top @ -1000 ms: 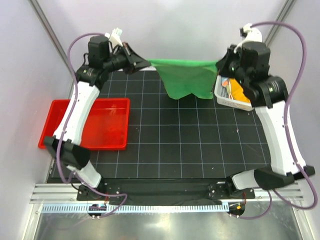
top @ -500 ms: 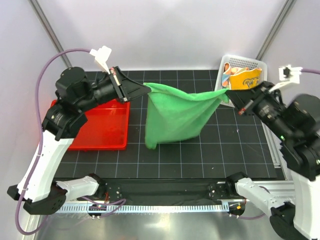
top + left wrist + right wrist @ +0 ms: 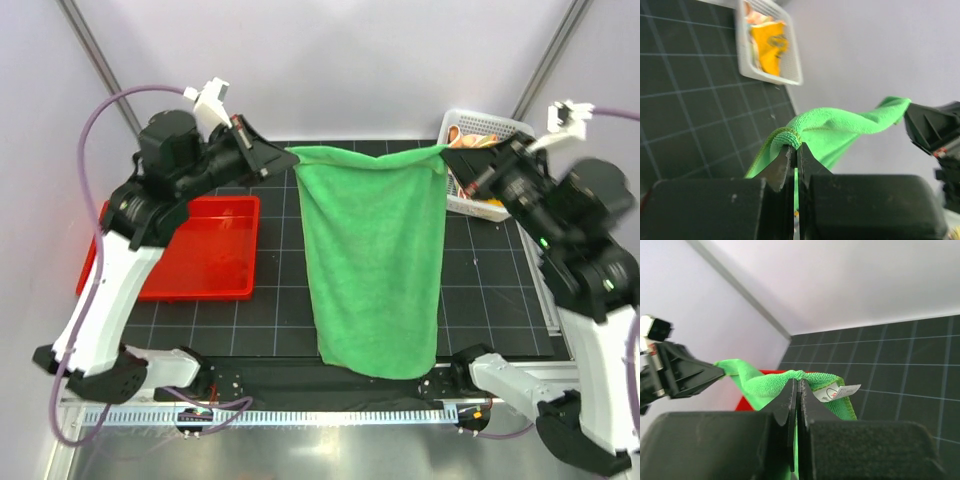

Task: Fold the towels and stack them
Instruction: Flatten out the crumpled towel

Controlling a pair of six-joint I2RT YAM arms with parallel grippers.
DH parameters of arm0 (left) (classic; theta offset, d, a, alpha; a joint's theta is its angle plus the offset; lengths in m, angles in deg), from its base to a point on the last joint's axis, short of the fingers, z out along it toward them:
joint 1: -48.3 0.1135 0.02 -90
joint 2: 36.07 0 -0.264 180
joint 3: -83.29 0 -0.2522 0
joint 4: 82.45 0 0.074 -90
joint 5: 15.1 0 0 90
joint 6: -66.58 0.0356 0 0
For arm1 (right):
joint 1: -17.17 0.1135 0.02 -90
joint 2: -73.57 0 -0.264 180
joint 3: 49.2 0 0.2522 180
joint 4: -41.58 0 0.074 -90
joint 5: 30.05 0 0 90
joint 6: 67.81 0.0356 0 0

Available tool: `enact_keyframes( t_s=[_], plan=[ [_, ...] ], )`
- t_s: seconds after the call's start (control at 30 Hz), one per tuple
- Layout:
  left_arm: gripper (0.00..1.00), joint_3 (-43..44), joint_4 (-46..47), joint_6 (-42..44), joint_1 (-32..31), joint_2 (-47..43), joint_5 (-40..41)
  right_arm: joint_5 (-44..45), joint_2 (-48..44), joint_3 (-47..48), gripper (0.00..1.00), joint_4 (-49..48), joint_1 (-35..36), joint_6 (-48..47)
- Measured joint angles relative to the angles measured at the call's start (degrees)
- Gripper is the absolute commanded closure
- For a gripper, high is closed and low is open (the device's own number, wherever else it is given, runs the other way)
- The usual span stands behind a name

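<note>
The green towel [image 3: 372, 260] is held spread at the centre of the top view, above the desk [image 3: 270, 300]. Its upper-left corner is gripped by the left pincer [image 3: 291, 158], its upper-right corner by the right pincer [image 3: 446, 152]. Orange cloth [image 3: 769, 46] is seen in the white basket [image 3: 743, 45].

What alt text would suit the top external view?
A green towel hangs spread open between the left gripper and the right gripper, each shut on a top corner, above a black gridded table. A red tray lies at left; a white mesh basket holding orange cloth sits far right.
</note>
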Motion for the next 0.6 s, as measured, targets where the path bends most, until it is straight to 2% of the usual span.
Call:
enact_keyframes(
  t_s=[0.2, 0.37, 0.6],
  plan=[
    [1.00, 1.5, 3.5, 1.2, 9.2, 15.2, -2.6, 5.2, 16.5, -1.5, 0.99, -6.6, -0.3, -4.9],
    [1.00, 2.9, 10.2, -0.1, 15.5, 30.7, -8.6, 2.6, 35.8, -1.6, 0.99, -14.9, -2.6, -6.2],
    [1.00, 20.7, 17.8, -1.9, 18.9, 56.0, -18.8, -4.7, 60.0, 6.8, 0.99, -19.1, -8.0, -6.4]
  ],
)
